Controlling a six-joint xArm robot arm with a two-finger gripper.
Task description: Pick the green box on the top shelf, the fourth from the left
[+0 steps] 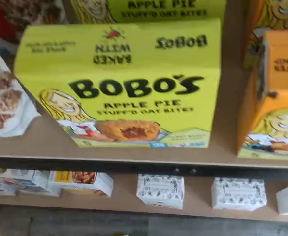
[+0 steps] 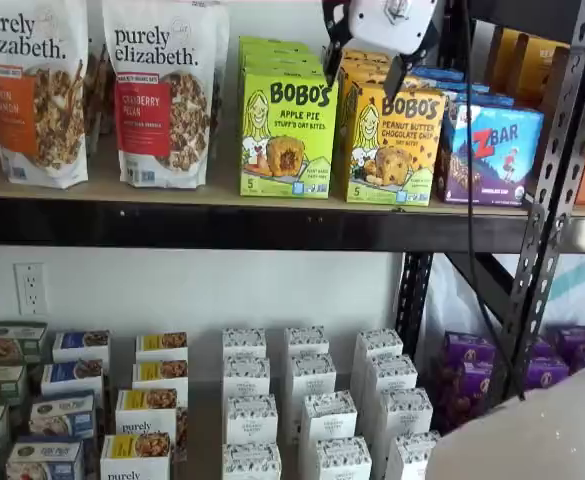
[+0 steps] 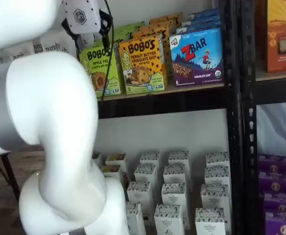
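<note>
Looks like a mock grocery aisle set up in a lab, not a real shop. Black perforated steel uprights (image 2: 557, 170) are carrying a tan top shelf (image 2: 172, 190) that's holding granola bags (image 2: 34, 90), the green box (image 2: 287, 130) and a ZBar box (image 2: 492, 150), all facing front. Small white boxes (image 2: 307, 420) are sitting in rows below, a white robot arm (image 3: 50, 137) is standing right in front, and a wall outlet (image 2: 30, 288) is showing behind.

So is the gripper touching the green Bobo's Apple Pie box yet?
Apart. In a shelf view the gripper hangs above and to the right of the green Bobo's Apple Pie box, its black fingers spread open with nothing between them.
</note>
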